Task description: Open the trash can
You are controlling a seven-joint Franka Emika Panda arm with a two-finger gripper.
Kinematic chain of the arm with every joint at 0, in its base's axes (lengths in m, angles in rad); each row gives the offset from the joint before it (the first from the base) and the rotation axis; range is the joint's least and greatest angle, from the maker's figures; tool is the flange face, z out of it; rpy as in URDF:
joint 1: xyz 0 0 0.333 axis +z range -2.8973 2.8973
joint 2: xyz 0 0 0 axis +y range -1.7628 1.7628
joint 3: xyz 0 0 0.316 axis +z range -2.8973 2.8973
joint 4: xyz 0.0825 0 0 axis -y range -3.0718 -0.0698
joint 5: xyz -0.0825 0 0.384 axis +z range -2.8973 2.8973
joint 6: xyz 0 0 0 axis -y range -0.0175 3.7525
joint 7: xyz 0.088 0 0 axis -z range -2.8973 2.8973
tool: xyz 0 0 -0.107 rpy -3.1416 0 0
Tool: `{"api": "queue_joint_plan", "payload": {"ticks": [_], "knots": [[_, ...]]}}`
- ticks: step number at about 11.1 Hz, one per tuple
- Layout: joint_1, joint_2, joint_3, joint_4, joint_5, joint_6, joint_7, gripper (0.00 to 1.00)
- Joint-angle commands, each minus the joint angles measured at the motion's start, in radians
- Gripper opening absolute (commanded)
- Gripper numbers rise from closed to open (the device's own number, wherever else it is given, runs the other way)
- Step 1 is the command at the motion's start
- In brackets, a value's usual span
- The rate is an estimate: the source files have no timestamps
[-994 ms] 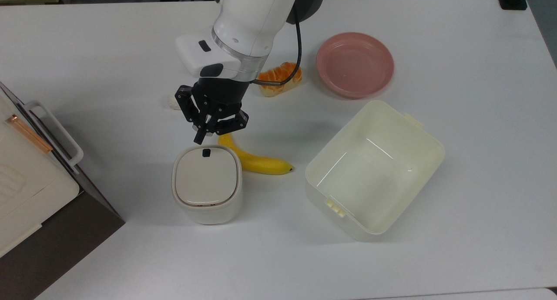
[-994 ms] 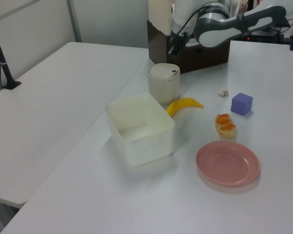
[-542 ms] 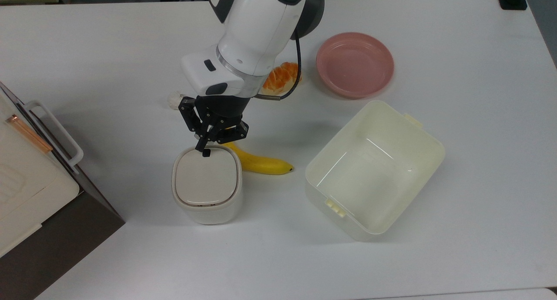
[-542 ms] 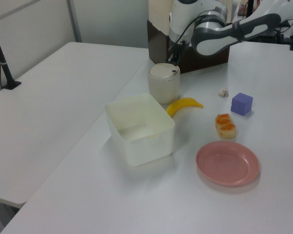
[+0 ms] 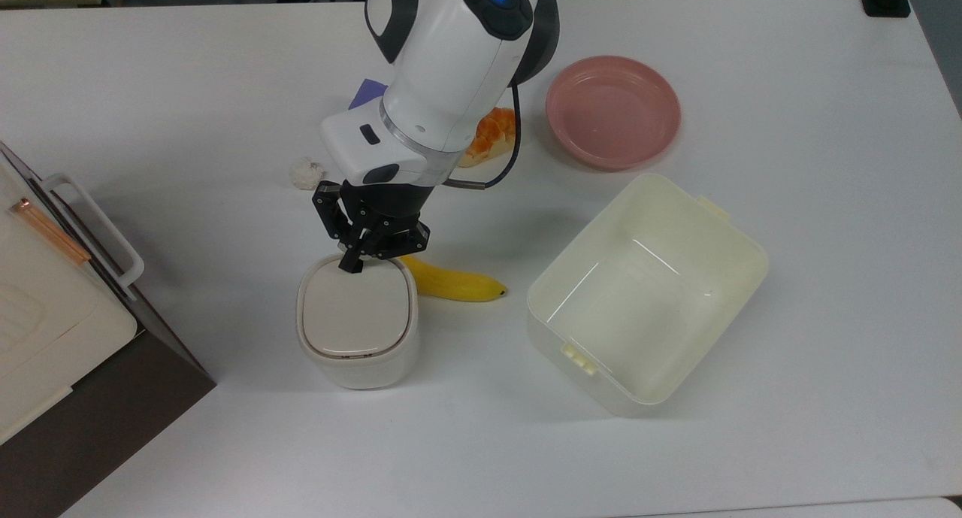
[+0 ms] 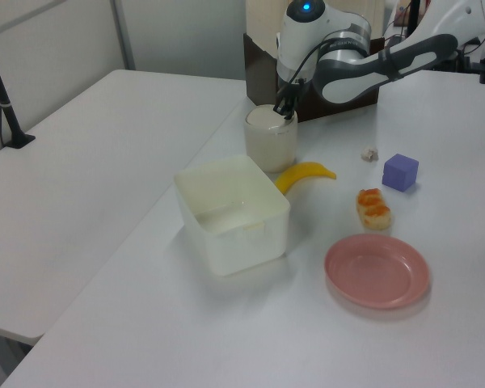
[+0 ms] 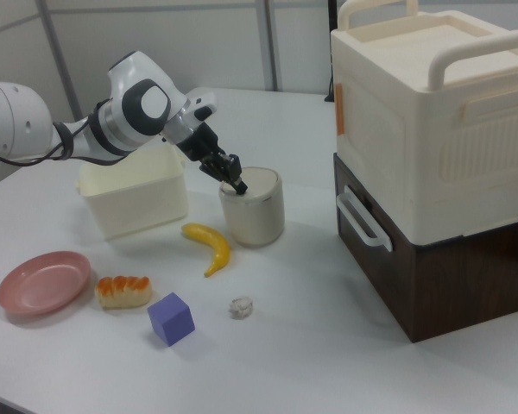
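Note:
The trash can (image 5: 357, 322) is a small off-white rounded bin with a flat beige lid, standing near the table's middle. Its lid lies flat and closed. My gripper (image 5: 351, 264) points down with its black fingers shut together. Their tip rests on the lid's far rim, where it covers the dark button. In the left view the gripper (image 6: 285, 109) touches the top edge of the trash can (image 6: 269, 144). Seen from the right view, the gripper (image 7: 239, 184) comes in slanted onto the rim of the trash can (image 7: 255, 211).
A banana (image 5: 455, 283) lies against the can on the top view's right. Further right stands a pale-yellow tub (image 5: 601, 390). Behind are a pink plate (image 5: 612, 112), an orange-topped bread (image 5: 492, 138), a purple cube (image 5: 367, 91) and a white crumpled scrap (image 5: 304, 174). A cabinet with a white box (image 5: 45, 300) stands at the left.
The arm has come almost straight down. The fingertip, earlier above and behind the lid, now sits on the button and hides it.

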State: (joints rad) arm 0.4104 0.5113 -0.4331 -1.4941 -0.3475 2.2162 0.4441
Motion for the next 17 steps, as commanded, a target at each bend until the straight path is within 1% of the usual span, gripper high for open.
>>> {"api": "queue_joint_plan", "payload": {"ticks": [1,2,3,5,6,8,9,11,12,13,15,16,17], "knots": [[-0.010,-0.023,-0.006,0.009,-0.004,0.026,0.039,0.00],[-0.037,-0.086,-0.003,0.006,0.037,0.025,0.033,0.00],[-0.054,-0.153,-0.001,-0.006,0.097,0.023,-0.002,0.00],[-0.073,-0.230,-0.001,-0.034,0.218,0.002,-0.118,0.00],[-0.077,-0.270,-0.001,-0.041,0.246,-0.025,-0.131,0.00],[-0.078,-0.333,-0.001,-0.072,0.280,-0.103,-0.197,0.00],[-0.070,-0.362,0.001,-0.095,0.280,-0.169,-0.240,0.00],[-0.030,-0.453,0.001,-0.173,0.288,-0.261,-0.281,0.00],[-0.019,-0.476,0.001,-0.204,0.289,-0.292,-0.292,0.01],[0.001,-0.487,0.001,-0.216,0.301,-0.321,-0.306,0.02],[0.007,-0.497,0.001,-0.221,0.355,-0.393,-0.338,0.03],[0.008,-0.510,0.001,-0.221,0.361,-0.427,-0.350,0.07],[0.008,-0.516,0.001,-0.219,0.370,-0.456,-0.352,0.12]]}}
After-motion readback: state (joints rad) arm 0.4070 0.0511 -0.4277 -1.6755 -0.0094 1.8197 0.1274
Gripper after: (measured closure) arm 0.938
